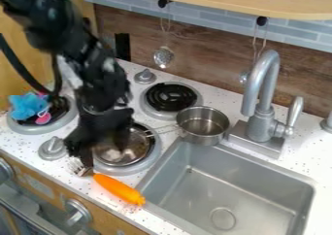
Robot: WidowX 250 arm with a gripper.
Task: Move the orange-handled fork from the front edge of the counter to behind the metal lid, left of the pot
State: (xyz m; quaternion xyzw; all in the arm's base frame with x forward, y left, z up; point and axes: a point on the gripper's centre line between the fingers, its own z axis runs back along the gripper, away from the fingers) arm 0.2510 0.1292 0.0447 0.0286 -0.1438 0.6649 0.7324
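Claw: your gripper (103,156) hangs over the front edge of the stove, its black fingers spread apart. One reaches down at the utensil's head; the other is over the metal bowl. Nothing is clamped between them. You cannot tell whether either finger makes contact.
Utensil: the orange-handled utensil (119,189) lies on the counter between stove and sink. Its handle is smooth, rounded and thick; its pale head is splayed like bristles or tines, under the claw.
Bowl: the metal bowl (131,153) is round, shallow and shiny. It sits on the burner beneath the claw.
Saucepan: the saucepan (205,135) has straight, polished metal sides and a thin wire handle pointing toward the bowl. It stands at the sink's rear corner.
Plush item: the blue soft-looking item (27,106) is lobed, has a pink piece beside it, and rests on the left burner.
Rear burner: the black coil (171,97) is a ridged spiral in a grey ring.
Sink: the basin (226,191) is smooth grey metal with rounded corners, set in the speckled white countertop.
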